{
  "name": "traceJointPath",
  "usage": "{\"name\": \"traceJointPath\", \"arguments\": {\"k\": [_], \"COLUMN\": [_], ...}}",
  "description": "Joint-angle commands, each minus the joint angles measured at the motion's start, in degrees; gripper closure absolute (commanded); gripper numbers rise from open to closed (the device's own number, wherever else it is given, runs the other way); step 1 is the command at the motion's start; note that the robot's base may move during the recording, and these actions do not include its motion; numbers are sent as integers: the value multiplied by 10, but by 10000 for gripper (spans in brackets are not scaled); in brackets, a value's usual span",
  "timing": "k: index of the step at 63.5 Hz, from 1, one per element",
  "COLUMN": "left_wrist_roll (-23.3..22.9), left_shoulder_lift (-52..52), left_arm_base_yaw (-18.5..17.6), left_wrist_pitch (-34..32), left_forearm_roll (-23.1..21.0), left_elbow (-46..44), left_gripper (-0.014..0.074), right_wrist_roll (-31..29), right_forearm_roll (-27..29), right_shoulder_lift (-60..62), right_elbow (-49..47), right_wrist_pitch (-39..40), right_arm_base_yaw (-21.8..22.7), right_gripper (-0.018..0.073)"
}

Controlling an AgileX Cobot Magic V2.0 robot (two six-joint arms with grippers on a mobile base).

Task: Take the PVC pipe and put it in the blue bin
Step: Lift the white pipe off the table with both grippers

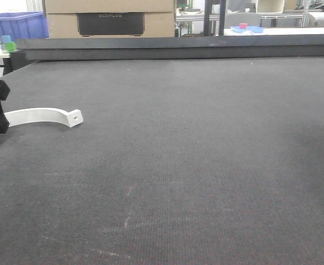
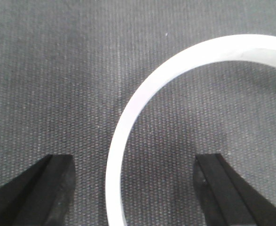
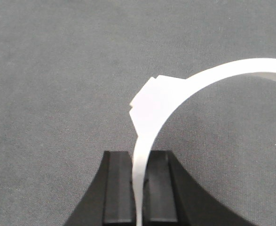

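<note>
Right wrist-mounted view, lower centre: my right gripper [image 3: 138, 157] is pinching the seemingly light, stiff PVC pipe [image 3: 149, 103] mid-arc, left gripper [image 2: 133, 160] gaping wide.

Diffuse overhead light, no hard shadows. PVC pipe [image 3: 213, 75] is blown out white and soft-focus just ahead of the right gripper [image 3: 138, 157]. Faint shadow between the left gripper [image 2: 134, 162] fingers. Mat [image 1: 206, 165] weave is noisy.

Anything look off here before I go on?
Nothing spilled or broken. One oddity: the right gripper is shut on the PVC pipe, while the left gripper stands open astride a white arc too. Whether that is the same piece, I cannot tell.
</note>
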State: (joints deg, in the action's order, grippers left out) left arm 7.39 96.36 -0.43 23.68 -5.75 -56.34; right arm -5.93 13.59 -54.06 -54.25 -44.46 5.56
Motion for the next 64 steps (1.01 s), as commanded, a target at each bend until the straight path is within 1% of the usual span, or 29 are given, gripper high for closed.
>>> {"name": "traceJointPath", "arguments": {"k": [1,16,26,64], "left_wrist_roll": [1,1,1,1], "left_shoulder_lift": [6,9,9,28], "left_arm_base_yaw": [-4,-4,-4,-4], "left_wrist_pitch": [-8,-10,-10,-6], "left_forearm_roll": [3,23,25,26], "left_elbow": [-4,-4,-4,-4], "left_gripper": [178,247,298,300], "right_wrist_roll": [0,0,0,0], "right_forearm_roll": [0,0,0,0], "right_shoulder_lift": [4,4,4,4], "right_elbow": [-5,-5,-5,-5], "right_wrist_pitch": [12,14,22,30], "right_arm_base_yaw": [-1,-1,-1,-1], "right_gripper": [727,727,727,727]}}
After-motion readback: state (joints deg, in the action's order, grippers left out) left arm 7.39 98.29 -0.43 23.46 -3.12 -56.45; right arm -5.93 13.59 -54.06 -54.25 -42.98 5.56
